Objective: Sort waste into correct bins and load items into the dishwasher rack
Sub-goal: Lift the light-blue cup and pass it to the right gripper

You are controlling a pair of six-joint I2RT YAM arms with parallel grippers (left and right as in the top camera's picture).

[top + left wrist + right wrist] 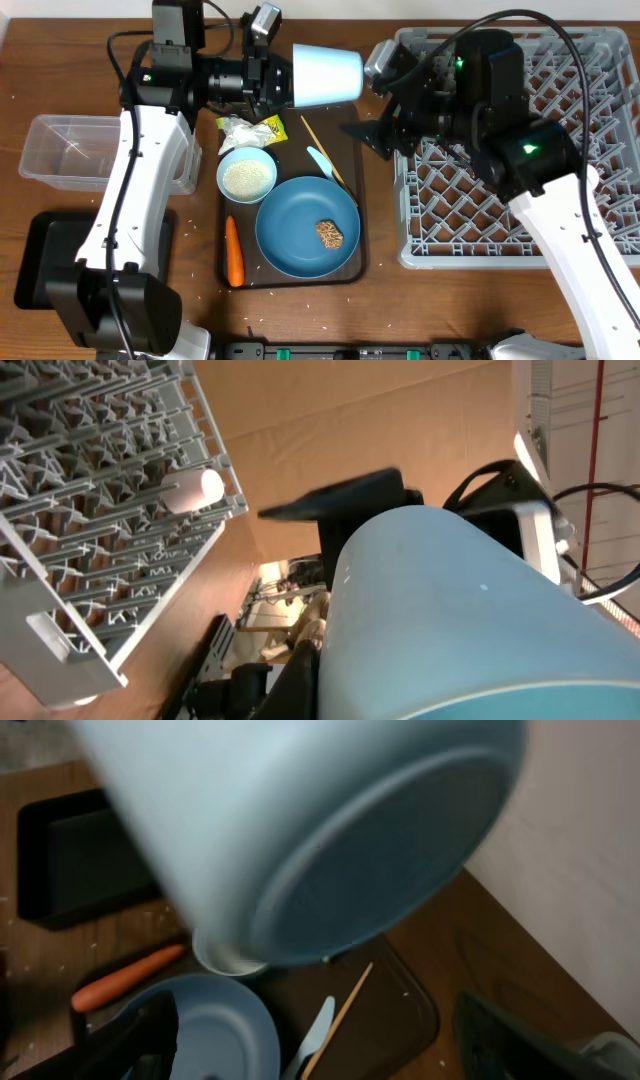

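The light-grey dishwasher rack [520, 150] fills the right side of the counter [60, 60] up to its far edge. In the left wrist view a white cup [195, 490] lies on its side among the pegs by the rack's edge. The dark brown serving tray [350, 270] sits mid-counter, toward the near edge. The clear tub [60, 150] is at the left edge and the black tray [40, 260] at the near-left corner.

On the serving tray are:
- the dark-blue plate [295, 225], carrying the brown food lump [330, 234];
- the light blue bowl [247, 175], holding rice;
- the carrot [233, 250];
- the yellow-and-silver wrapper [268, 127], its print too small to read;
- the light blue utensil [320, 160], beside the chopsticks [335, 170].

The light blue cup [325, 75] is plain and smooth. It hangs on its side above the tray's far edge, with its base toward the rack. The left claw [285, 78] is clamped tight on the cup's mouth end. The right claw [372, 100] has its jaws spread wide and holds nothing. The cup's base is just in front of it, and I cannot tell whether they touch.
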